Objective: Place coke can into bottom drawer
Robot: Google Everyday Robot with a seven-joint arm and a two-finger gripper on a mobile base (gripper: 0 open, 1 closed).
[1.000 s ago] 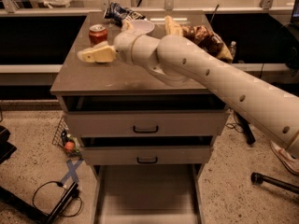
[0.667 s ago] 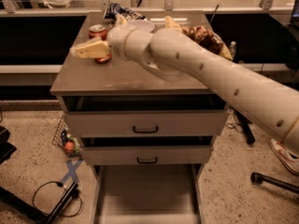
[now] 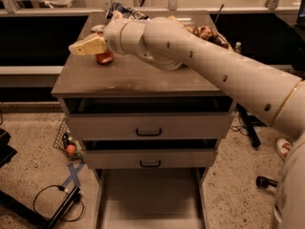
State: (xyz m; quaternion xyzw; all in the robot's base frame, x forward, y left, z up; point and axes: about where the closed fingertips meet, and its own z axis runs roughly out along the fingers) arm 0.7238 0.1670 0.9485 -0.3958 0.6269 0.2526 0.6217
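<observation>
Cabinet top, coke can upright at rear left, blue bag and brown packet along rear edge, gripper at the can.

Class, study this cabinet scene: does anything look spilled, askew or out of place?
Nothing stands out. The coke can stands upright on the cabinet top, the gripper crosses in front of it in this view, and the bottom drawer is pulled out squarely.
</observation>
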